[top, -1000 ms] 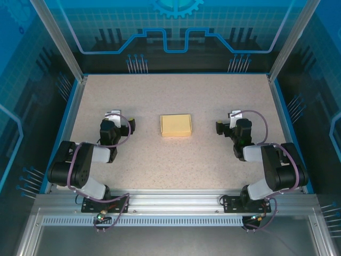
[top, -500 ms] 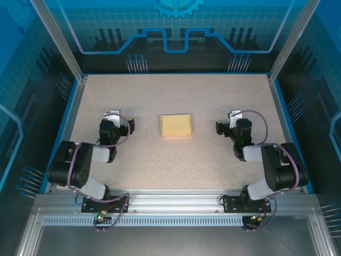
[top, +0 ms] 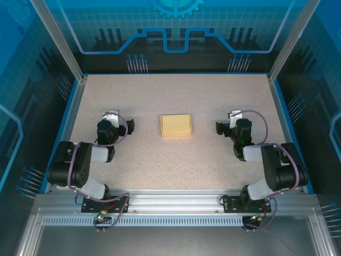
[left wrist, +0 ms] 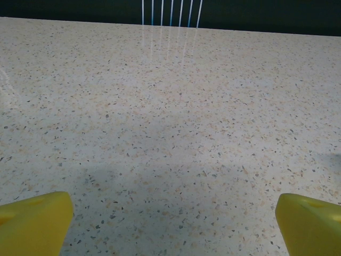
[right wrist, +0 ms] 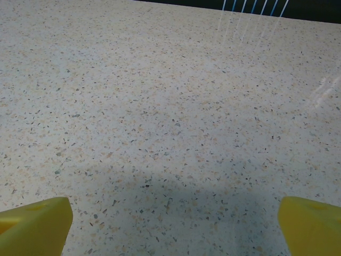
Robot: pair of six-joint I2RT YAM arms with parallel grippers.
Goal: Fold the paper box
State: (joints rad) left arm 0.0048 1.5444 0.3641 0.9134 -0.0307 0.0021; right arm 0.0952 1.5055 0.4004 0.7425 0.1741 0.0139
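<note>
Moved since the earlier frame: the left gripper [top: 114, 122] alone, edged a shade toward 9 o'clock; we log no shift in the box [top: 176, 125] or the right gripper [top: 234, 124]. Item one, box: pale yellow card, a compact rectangle lying flat near the middle of the table [top: 176, 165], long side running 9 to 3 o'clock, no loose flaps spread around it, a darker strip along its 6 o'clock edge that we read as a side wall. Item two, left gripper: at 9 o'clock of the box, well apart from it, jaws spread wide, yellow fingertips [left wrist: 33, 223] at the corners of its wrist view with bare table between them, nothing held. Item three, right gripper: at 3 o'clock of the box, well apart, jaws equally wide, fingertips [right wrist: 32, 224] over bare table, nothing held. Progress, our judgement: the card appears already closed into a box and released, so the folding looks done or nearly so. Whether every flap is tucked we cannot tell from above. Left to do, if anything: a check of the closure.
</note>
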